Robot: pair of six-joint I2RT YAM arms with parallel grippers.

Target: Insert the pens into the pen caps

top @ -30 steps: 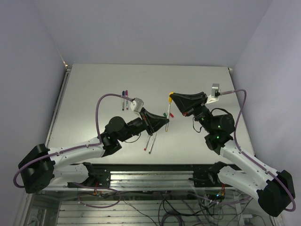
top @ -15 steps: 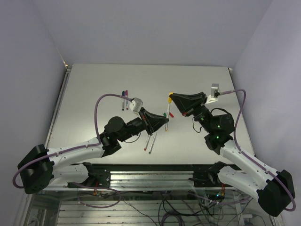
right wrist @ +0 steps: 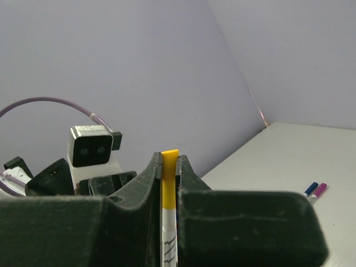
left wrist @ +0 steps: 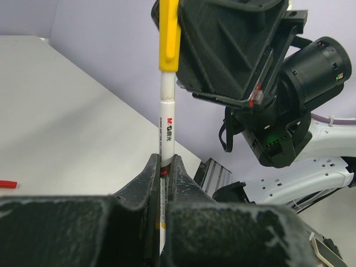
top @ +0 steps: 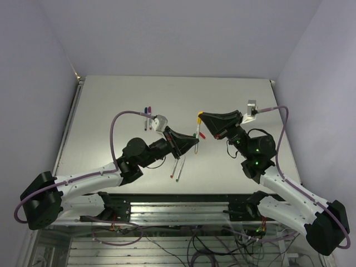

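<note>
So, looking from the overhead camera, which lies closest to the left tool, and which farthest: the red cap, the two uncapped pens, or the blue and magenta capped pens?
1. Red cap, just to the right of the left tool.
2. Two uncapped pens, on the side toward the arm bases.
3. Blue and magenta capped pens, off to the left, farther up the table.

Place: a robotics lab test cell.
Walls: plain pale lilac panels [top: 178,33] closed in the grey tabletop [top: 111,94] on 3 sides.
Arms: a left arm [top: 94,179] and a right arm [top: 289,192], both black and white, were bolted side by side at the near edge.
Cabling: purple cables [top: 113,130] looped to the wrist cameras [top: 252,107]; loose wires [top: 194,242] hung under the metal frame [top: 178,207].
Status lights: green LEDs [top: 257,163] glowed on the right arm.
</note>
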